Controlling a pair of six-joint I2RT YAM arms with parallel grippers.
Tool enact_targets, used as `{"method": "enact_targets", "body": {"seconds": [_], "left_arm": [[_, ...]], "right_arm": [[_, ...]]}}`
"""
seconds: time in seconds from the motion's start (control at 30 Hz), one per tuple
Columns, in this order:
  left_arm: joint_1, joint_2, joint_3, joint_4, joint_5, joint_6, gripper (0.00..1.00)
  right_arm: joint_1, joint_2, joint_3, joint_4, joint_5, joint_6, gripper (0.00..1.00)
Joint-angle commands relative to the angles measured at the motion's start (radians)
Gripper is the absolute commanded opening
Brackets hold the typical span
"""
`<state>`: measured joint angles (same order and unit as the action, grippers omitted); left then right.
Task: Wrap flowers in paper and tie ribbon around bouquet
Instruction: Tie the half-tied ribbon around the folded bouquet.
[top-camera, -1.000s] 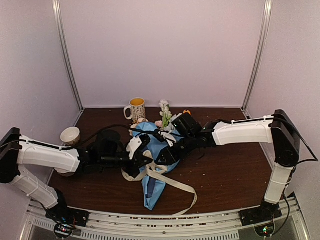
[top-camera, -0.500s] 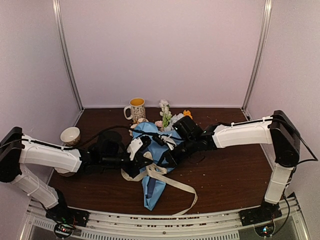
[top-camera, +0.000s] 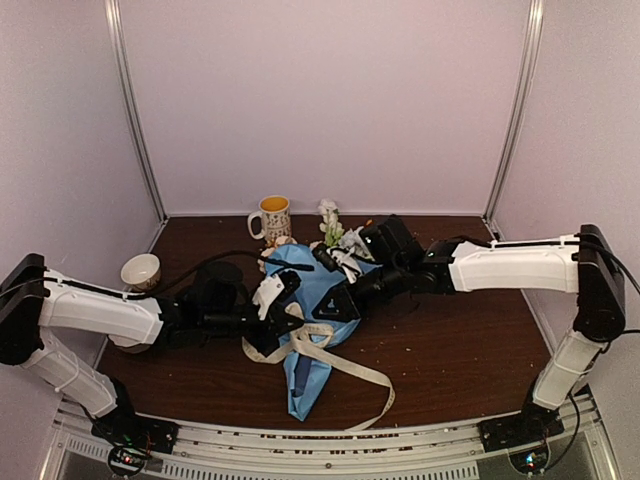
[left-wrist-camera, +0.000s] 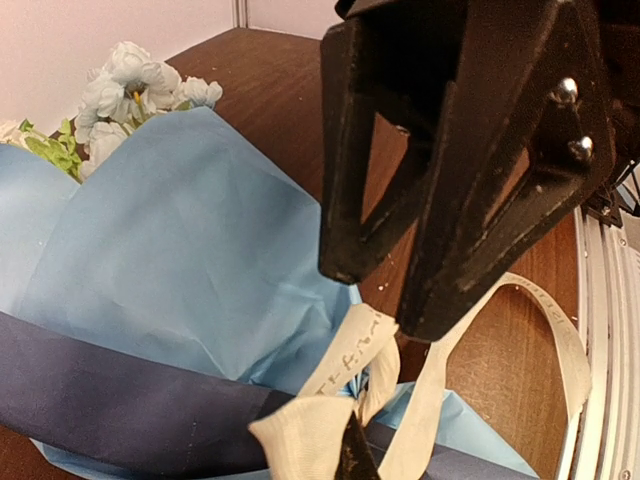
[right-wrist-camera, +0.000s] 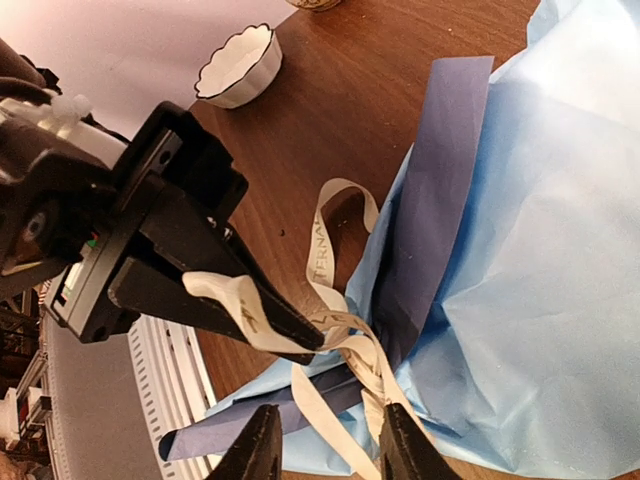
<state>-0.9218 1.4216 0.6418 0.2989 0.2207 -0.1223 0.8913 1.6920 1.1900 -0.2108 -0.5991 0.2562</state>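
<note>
The bouquet (top-camera: 300, 385) lay on the bench (top-camera: 460, 350) between the arms. The left fingers (left-wrist-camera: 470, 200) pinched the ribbon (right-wrist-camera: 322, 258) at its waist; the right fingers (right-wrist-camera: 262, 448) stood slightly spread above a loose strand. Closing off-centre, they could miss it, and the loop might slacken, letting the paper (right-wrist-camera: 540, 250) spring open.

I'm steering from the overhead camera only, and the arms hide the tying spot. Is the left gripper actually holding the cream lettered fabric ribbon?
Observer: Yes, the right wrist view shows the left gripper shut on the ribbon.
Operator: And the right gripper?
Observer: Open, with a ribbon strand lying below its parted fingers.
Operator: Knot done?
Observer: Strands cross beside the thin blue paper sheet at its navy fold; I cannot tell if knotted.
</note>
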Motion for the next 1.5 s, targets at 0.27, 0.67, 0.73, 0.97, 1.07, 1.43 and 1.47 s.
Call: {"method": "enact_targets", "body": {"seconds": [0.27, 0.67, 0.73, 0.97, 1.07, 1.43, 1.47], "left_arm": [[0.008, 0.013, -0.022, 0.062, -0.003, -0.011, 0.0], [0.034, 0.021, -0.051, 0.083, -0.007, -0.023, 0.0], [0.038, 0.028, -0.053, 0.084, -0.01, -0.022, 0.0], [0.045, 0.056, -0.06, 0.101, -0.011, -0.032, 0.0], [0.047, 0.064, -0.065, 0.112, -0.009, -0.033, 0.0], [0.051, 0.082, -0.075, 0.129, 0.001, -0.034, 0.0], [0.051, 0.084, -0.075, 0.129, 0.002, -0.033, 0.0]], "right_arm": [[0.016, 0.127, 0.041, -0.054, 0.12, -0.014, 0.4], [0.03, 0.044, -0.011, 0.011, 0.047, 0.026, 0.0], [0.047, 0.016, -0.037, 0.039, 0.03, 0.03, 0.0], [0.12, -0.018, -0.108, 0.084, -0.027, 0.023, 0.05], [0.139, -0.008, -0.11, 0.063, -0.042, 0.011, 0.13], [0.056, -0.163, -0.052, -0.104, 0.101, -0.043, 0.49], [0.043, -0.153, -0.047, -0.106, 0.137, -0.026, 0.49]]}}
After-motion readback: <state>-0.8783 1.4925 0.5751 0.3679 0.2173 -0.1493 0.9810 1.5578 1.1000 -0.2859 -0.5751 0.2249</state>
